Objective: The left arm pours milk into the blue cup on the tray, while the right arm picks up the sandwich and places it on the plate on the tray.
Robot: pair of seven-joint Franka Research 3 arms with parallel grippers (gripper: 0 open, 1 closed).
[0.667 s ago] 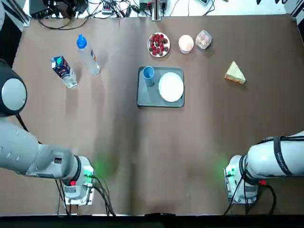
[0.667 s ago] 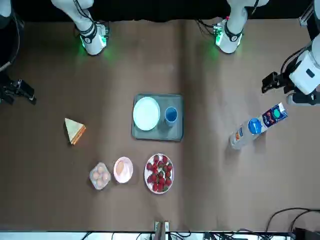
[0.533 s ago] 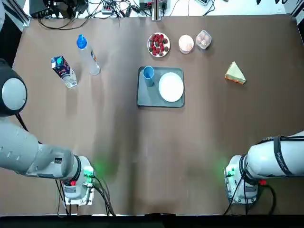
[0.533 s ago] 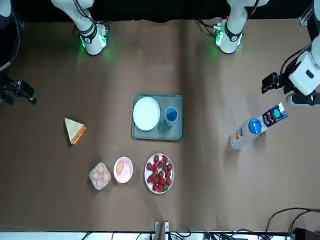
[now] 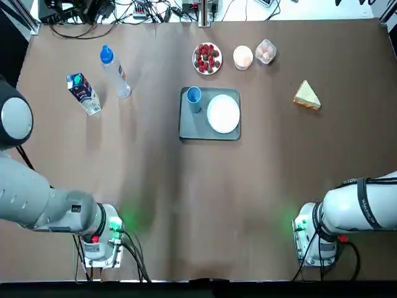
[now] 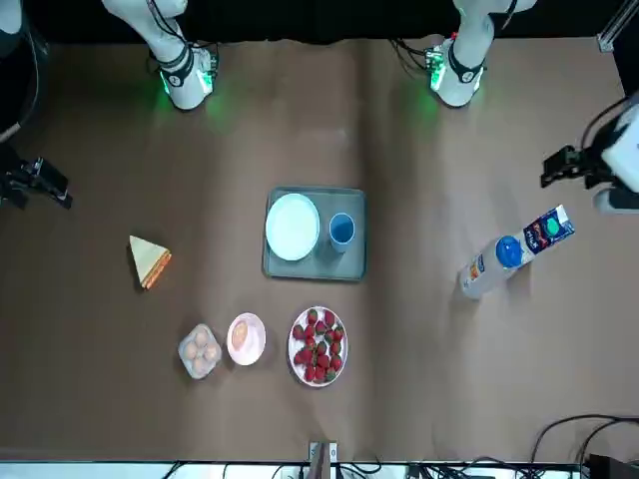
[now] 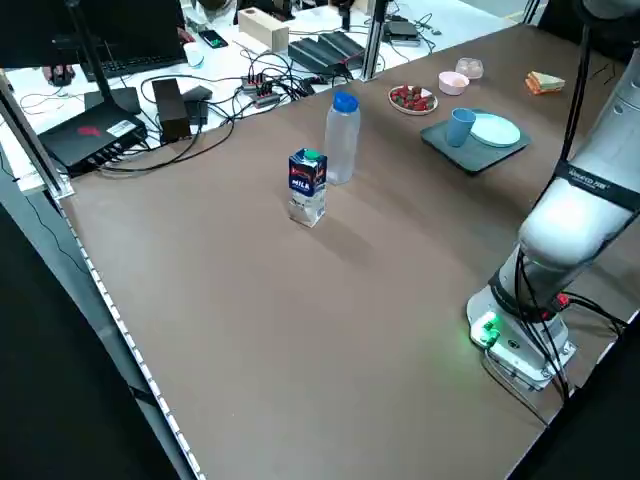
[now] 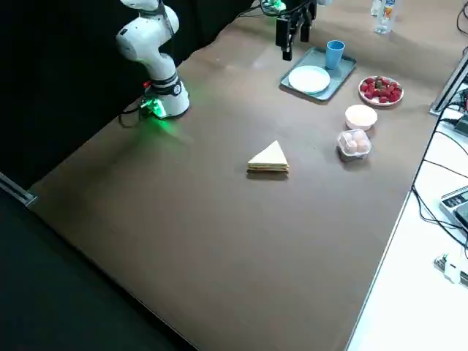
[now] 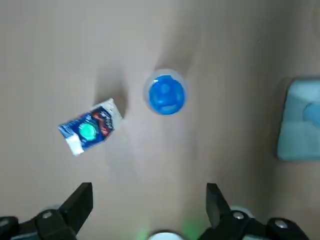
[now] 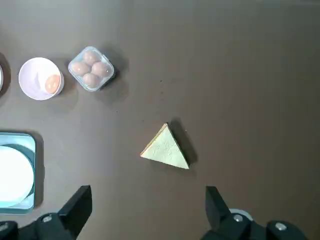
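Left gripper (image 9: pixel 149 200), small and black, hangs high over the table's left part with its two fingers spread wide, nothing between them; in its wrist view the carton and bottle lie below it. Right gripper (image 10: pixel 148 202), dark, also has fingers wide apart and empty, hovering above the sandwich area on the right side; in the right side view it shows by the tray's near edge (image 8: pixel 294 28).

Big brown rectangular table (image 5: pixel 186 186) carries everything. White and grey left arm (image 5: pixel 25 198) has its base at the near left corner, white and grey right arm (image 5: pixel 353 214) at the near right corner.

Flat grey-blue rectangular tray with rounded corners (image 5: pixel 192 127) sits mid-table toward the far side. Plain round white plate (image 5: pixel 223 113) rests on the tray's right half. Small light-blue round cup (image 5: pixel 193 96) stands upright on the tray's far left corner, just beside the plate.

Clear plastic bottle with blue cap (image 5: pixel 115 72) stands far left. Small dark blue and white milk carton with teal round cap (image 5: pixel 82 94) stands just left of the bottle, apart from it.

Triangular pale-bread sandwich wedge (image 5: pixel 306 96) lies on the table well right of the tray.

Round dish of red berries (image 5: pixel 207 58) sits beyond the tray. Small pale pink bowl (image 5: pixel 242 57) is right of it, then a clear tub of eggs (image 5: pixel 265 51).
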